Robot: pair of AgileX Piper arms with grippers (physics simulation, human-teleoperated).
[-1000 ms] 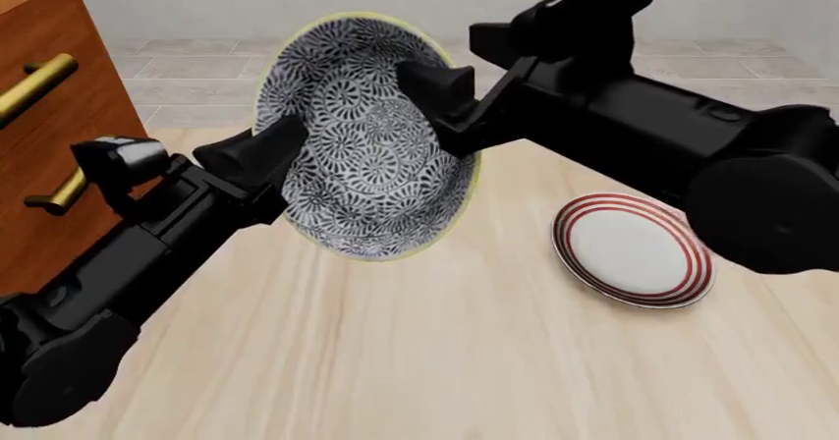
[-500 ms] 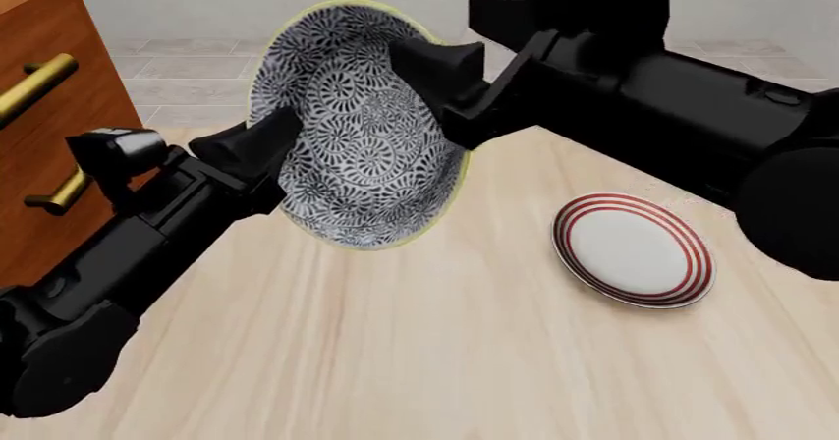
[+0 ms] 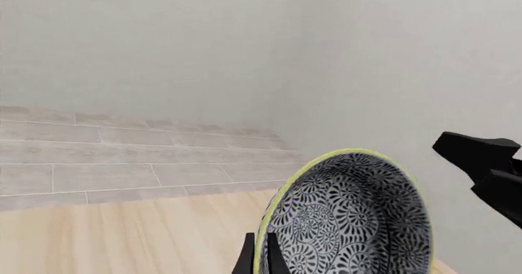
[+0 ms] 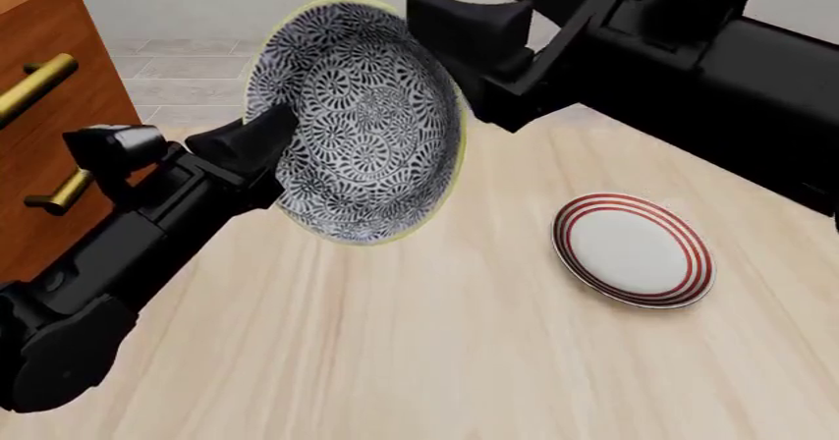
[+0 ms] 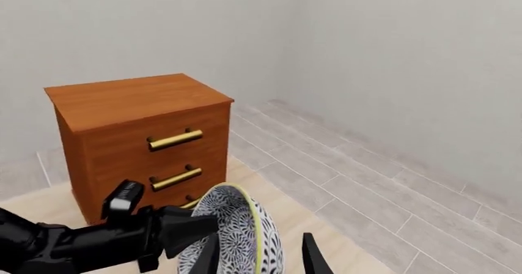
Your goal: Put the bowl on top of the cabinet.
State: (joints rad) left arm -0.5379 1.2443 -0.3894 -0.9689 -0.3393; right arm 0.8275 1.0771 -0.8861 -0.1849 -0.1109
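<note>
The bowl (image 4: pixel 354 116) hangs tilted above the table (image 4: pixel 433 352), right of the cabinet (image 4: pixel 53 116). The plate (image 4: pixel 634 249) lies on the table, right of and nearer than the bowl.

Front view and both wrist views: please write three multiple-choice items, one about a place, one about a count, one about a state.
1. Where is the bowl?
A. in the air, tilted, between both claws
B. on the cabinet
C. on the plate

2. How many brass handles show in the right wrist view?
A. one
B. three
C. five

3. What does the left claw do?
A. hangs free
B. grips the bowl's rim
C. holds the plate

Answers: 1 A, it is off the table; 2 B, the lowest is partly hidden; 3 B, its fingers pinch the rim.
</note>
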